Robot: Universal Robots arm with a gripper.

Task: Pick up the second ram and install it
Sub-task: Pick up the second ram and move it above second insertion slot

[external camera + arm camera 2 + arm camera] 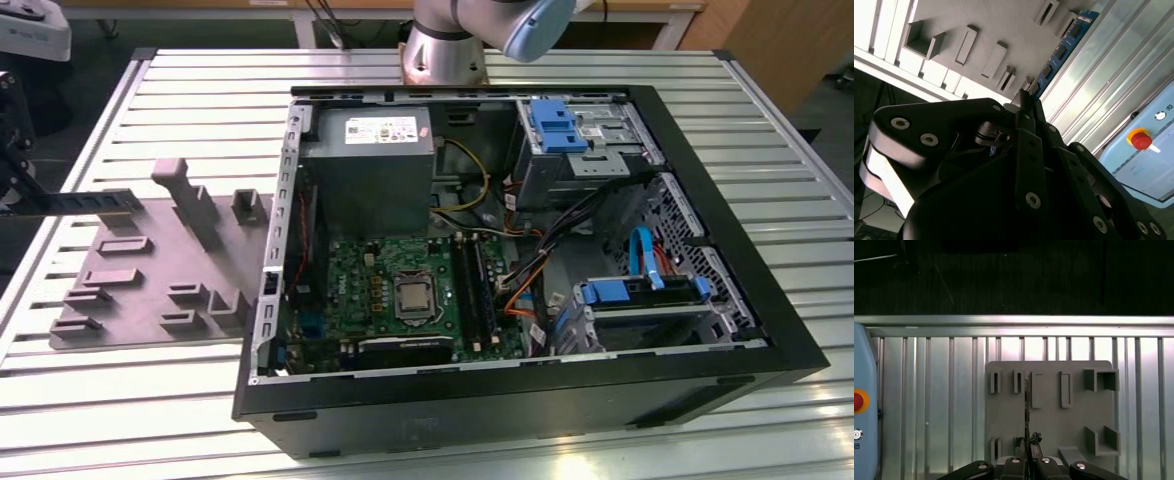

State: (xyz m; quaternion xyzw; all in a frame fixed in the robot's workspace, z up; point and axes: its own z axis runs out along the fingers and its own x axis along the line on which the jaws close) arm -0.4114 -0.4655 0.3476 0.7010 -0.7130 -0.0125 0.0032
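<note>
You have a slatted metal table (134, 400) carrying everything. The biggest thing on it is the open black computer case (507, 415), lying on its side. Beside it, toward the exterior view's left, lies a flat grey holder plate (134, 280) with raised pockets and a tall post (180, 190).

Inside the case, a grey power supply (367, 170) sits next to the green motherboard (360, 280). The board has a silver square chip (415, 297) and long black memory slots (467, 285). A bundle of orange and yellow cables (521, 275) runs just beside those slots. Blue drive brackets (554, 125) stand further toward the exterior view's right.

In both wrist views you can see a pale blue control box (1149, 165) with a red button (1140, 139) on the table next to the plate.

Your ram (1064, 47) is over the grey plate, well apart from the slots. The case's side wall (274, 250) stands between them. The gripper (1024, 102) has its fingers (1026, 145) pressed together on one end of the stick. The rest of the stick reaches out past the fingers, with its black chips showing.

The power supply has a white label (380, 130), and the far end of the ram has small pale marks. Neither can be made out.
</note>
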